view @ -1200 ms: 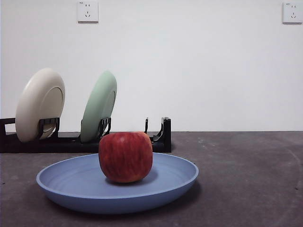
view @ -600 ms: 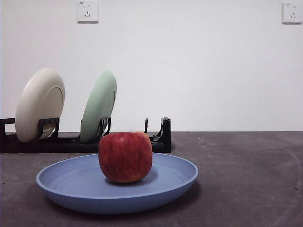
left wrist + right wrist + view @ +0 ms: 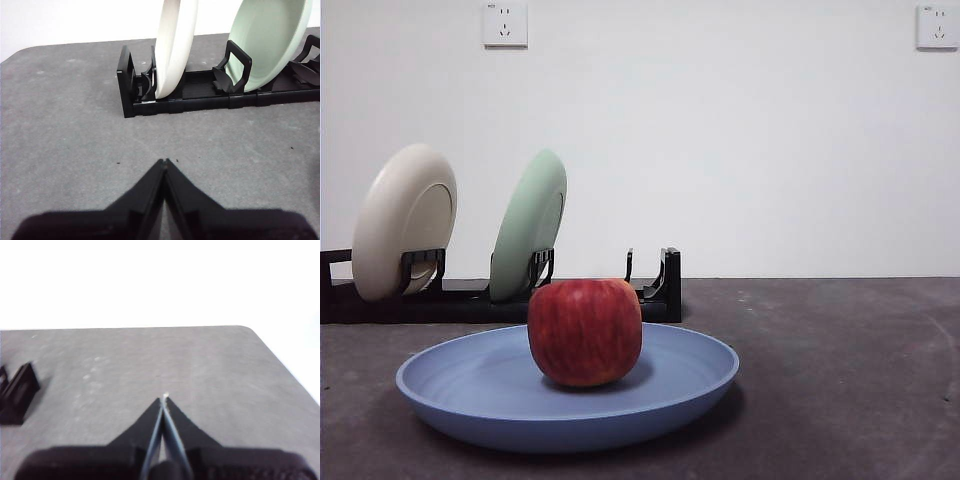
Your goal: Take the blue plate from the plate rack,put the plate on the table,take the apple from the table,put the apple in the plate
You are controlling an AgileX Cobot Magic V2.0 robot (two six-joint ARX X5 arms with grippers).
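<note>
The blue plate (image 3: 470, 390) lies flat on the dark grey table (image 3: 840, 380) in the front view. The red apple (image 3: 585, 331) sits upright in its middle. Behind stands the black plate rack (image 3: 660, 290), also in the left wrist view (image 3: 200, 97). Neither gripper shows in the front view. My left gripper (image 3: 164, 161) is shut and empty above bare table, short of the rack's end. My right gripper (image 3: 164, 399) is shut and empty above bare table near the table's far corner. The plate and the apple are out of both wrist views.
A cream plate (image 3: 405, 220) and a pale green plate (image 3: 530, 225) stand in the rack's slots; both show in the left wrist view, cream (image 3: 175, 45) and green (image 3: 267, 40). The rack's end (image 3: 17, 392) shows in the right wrist view. Two wall sockets (image 3: 505, 24) are behind.
</note>
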